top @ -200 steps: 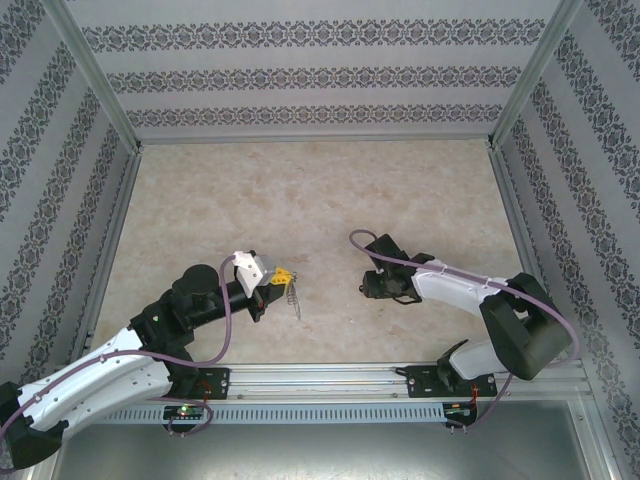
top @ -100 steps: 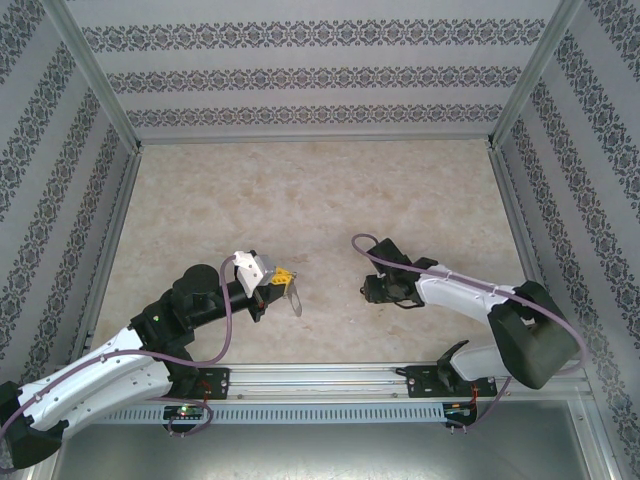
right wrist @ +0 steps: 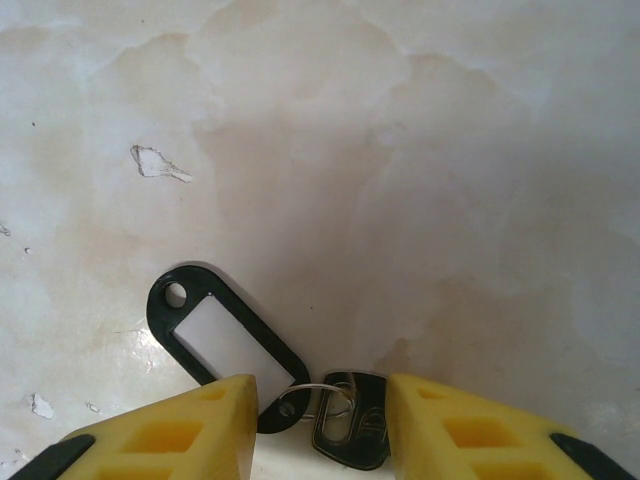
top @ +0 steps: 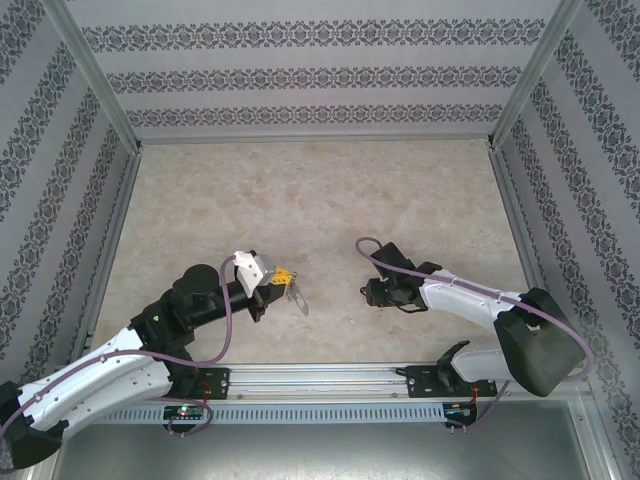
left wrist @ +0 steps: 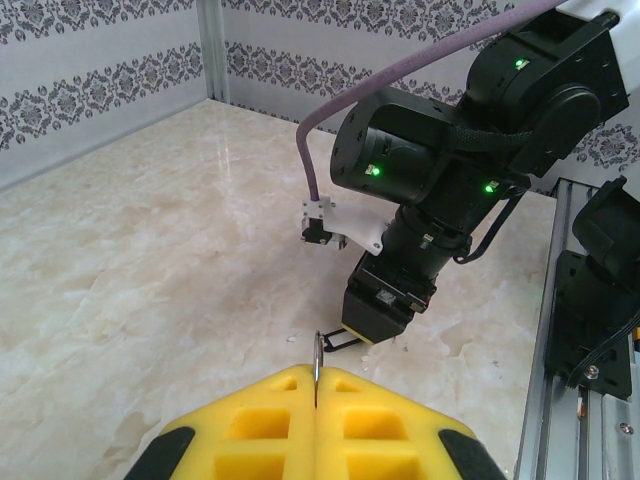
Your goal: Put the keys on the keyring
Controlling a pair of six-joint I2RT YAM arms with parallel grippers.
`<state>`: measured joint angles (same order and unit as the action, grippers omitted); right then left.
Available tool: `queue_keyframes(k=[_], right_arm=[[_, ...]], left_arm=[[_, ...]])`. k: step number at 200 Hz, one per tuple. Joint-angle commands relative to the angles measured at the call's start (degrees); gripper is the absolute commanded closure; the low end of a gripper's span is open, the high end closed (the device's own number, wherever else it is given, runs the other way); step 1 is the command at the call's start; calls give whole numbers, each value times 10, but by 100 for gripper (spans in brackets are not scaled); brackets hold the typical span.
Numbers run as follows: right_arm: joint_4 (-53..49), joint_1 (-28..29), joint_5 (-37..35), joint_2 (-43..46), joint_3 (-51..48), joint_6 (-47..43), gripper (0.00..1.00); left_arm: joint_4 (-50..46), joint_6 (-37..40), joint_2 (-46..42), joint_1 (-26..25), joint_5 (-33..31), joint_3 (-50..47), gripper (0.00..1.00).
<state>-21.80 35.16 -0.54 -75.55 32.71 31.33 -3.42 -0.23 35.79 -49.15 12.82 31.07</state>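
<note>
The keyring [top: 297,296] is a thin grey metal loop hanging from my left gripper [top: 284,276], whose yellow fingers are shut on it; its edge [left wrist: 316,358] pokes up between the pressed pads of that gripper [left wrist: 316,372]. A key [right wrist: 350,425] with a dark head lies flat on the table, joined by a small wire ring to a black tag with a white centre [right wrist: 215,335]. My right gripper [right wrist: 320,388] is down at the table, open, one finger on each side of the key's head. It [top: 368,291] stands to the right of the keyring, a short gap apart.
The marble-patterned table [top: 300,190] is walled with patterned panels on three sides. A metal rail [top: 320,375] carrying both arm bases runs along the near edge. Across from the left wrist, the right arm [left wrist: 440,160] stands tall over the black tag [left wrist: 345,340].
The right gripper has shifted slightly toward the near edge. The keyring has swung a little in the left gripper's grip. The left arm has stayed put.
</note>
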Motion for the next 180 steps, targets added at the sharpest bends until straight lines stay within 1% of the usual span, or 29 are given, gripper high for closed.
queue_keyframes(k=[1,71,99,180], right_arm=[[-7,6,1,-8,3,2,61],[-5,18,6,-28,21,-5,65],[-6,25,5,-29,24,-4,70],[-15,35,0,-20,22,-2,73]], left_arm=[[32,-3,-5,-7,0,1,100],[32,-2,-3,-7,-1,1,100],[33,-2,-4,-7,-2,1,100],[32,-3,-5,-7,-2,1,100]])
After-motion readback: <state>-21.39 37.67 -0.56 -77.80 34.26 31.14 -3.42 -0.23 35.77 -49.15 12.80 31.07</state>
